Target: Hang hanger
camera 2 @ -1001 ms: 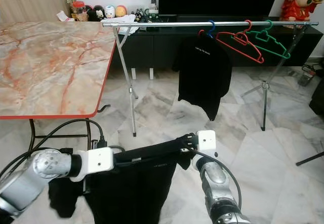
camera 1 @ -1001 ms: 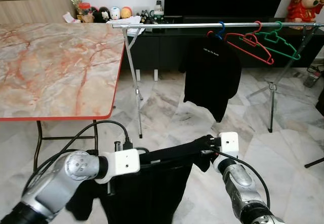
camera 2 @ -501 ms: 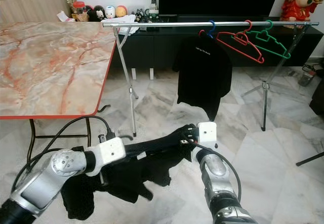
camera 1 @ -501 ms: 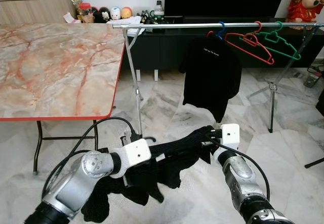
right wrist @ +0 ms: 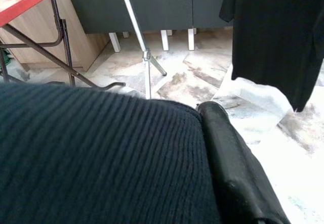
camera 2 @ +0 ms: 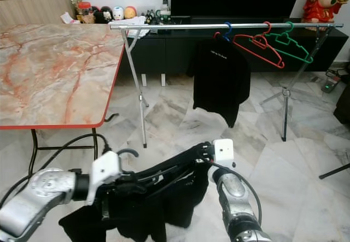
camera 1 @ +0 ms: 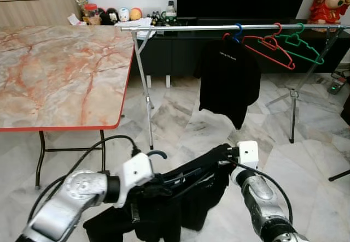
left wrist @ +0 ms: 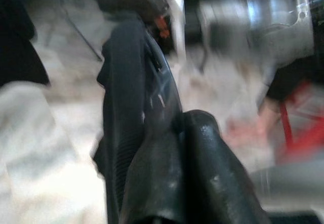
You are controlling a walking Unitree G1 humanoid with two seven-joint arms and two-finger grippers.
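A black garment (camera 1: 188,201) on a dark hanger, whose hook (camera 1: 155,154) stands up by my left wrist, is stretched low between both arms in front of me. My left gripper (camera 1: 156,186) is shut on the hanger and cloth at one end. At the other end my right gripper (camera 1: 221,153) is shut on the garment's ribbed edge (right wrist: 91,153), with one finger (right wrist: 233,158) pressed beside it. The metal clothes rail (camera 1: 219,27) stands further ahead. It carries a black T-shirt (camera 1: 229,78) on a blue hanger (camera 1: 237,31), a bare red hanger (camera 1: 270,48) and a green one (camera 1: 303,46).
A marble-topped table with a red edge (camera 1: 60,72) fills the left. The rail's folding legs (camera 1: 145,89) stand close to the table's corner, and other legs (camera 1: 293,108) at the right. A dark TV cabinet (camera 1: 175,53) is behind. The floor is pale marble.
My left arm has risen a little, and the hanger's hook now stands up beside its wrist. The garment still hangs between both arms. The right gripper has hardly moved.
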